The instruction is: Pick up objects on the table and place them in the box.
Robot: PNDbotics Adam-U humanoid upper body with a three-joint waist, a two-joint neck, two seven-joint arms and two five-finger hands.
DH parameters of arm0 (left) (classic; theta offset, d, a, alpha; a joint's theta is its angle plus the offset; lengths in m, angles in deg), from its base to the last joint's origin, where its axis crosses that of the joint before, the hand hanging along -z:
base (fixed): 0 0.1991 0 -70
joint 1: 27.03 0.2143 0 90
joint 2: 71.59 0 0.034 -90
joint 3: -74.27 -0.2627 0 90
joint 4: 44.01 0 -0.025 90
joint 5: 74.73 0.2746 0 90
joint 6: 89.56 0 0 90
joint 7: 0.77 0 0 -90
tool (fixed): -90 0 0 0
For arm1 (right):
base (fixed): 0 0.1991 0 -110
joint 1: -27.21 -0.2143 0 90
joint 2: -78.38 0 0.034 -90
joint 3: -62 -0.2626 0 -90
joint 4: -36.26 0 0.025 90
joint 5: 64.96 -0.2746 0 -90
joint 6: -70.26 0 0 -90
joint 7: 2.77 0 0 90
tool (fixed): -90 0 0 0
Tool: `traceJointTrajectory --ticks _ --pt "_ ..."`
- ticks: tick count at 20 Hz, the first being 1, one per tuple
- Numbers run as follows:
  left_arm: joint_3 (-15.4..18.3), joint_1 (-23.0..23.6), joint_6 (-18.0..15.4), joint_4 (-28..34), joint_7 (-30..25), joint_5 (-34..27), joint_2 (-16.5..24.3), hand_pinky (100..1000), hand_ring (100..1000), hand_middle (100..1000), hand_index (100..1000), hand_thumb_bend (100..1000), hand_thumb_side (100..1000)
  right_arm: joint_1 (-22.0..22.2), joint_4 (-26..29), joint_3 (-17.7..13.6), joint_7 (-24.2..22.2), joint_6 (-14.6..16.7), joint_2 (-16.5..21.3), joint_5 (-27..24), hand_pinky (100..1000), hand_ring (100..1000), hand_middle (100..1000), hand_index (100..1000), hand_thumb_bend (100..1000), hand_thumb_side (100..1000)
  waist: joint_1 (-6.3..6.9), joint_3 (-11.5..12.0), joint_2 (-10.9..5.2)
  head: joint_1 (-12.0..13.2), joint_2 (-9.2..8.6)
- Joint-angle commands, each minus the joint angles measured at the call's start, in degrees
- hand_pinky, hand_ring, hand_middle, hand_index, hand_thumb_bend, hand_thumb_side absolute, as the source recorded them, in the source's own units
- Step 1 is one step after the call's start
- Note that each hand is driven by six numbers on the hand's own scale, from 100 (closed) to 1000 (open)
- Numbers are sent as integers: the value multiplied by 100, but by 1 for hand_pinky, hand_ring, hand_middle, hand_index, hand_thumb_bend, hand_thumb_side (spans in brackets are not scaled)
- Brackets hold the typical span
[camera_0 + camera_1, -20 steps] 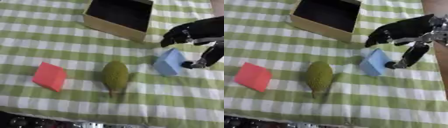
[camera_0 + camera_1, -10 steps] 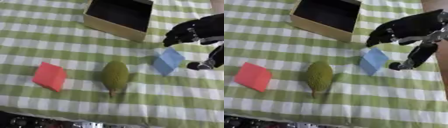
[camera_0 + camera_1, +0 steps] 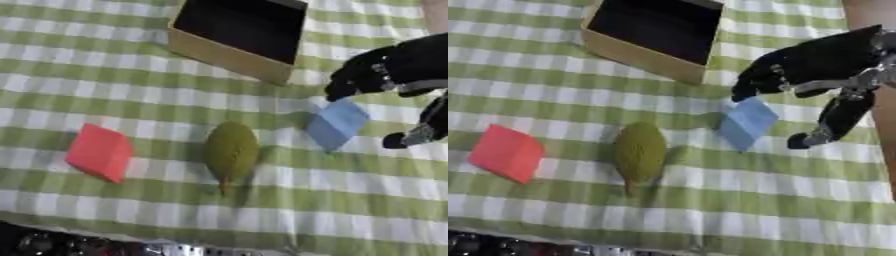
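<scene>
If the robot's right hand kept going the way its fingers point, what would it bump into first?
Probably the blue block: the right hand points down-left with fingertips right above the block's top edge. Height above it is unclear.

cloth (image 3: pixel 105 95) green-white check | block (image 3: pixel 747 123) blue | block (image 3: pixel 100 152) red | hand (image 3: pixel 815 62) black

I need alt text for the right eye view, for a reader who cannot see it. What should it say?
The robot's right hand hovers with spread fingers over a tilted blue block on a green checked tablecloth. To the left lie an olive-green oval fruit and a red block; an open cardboard box sits behind them.
</scene>
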Motion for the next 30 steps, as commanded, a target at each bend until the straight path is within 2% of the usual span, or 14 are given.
traceJointTrajectory --ticks 1,14,30 --pt "2 -54 3 99 -11 1 128 787 747 782 899 166 679 -113 -83 6 -279 298 119 88 1000 1000 941 1000 392 246 -52 8 -83 -10 31" --pt "3 -55 17 99 -20 -11 106 787 746 784 900 164 684 -339 -608 175 -64 273 -181 309 1000 1000 918 1000 342 288 -63 34 -36 -19 31" --pt "19 -75 22 99 -10 -7 83 789 746 785 901 162 685 -531 -1111 341 -219 396 -470 315 1000 1000 905 1000 292 337 -86 90 4 -20 31"
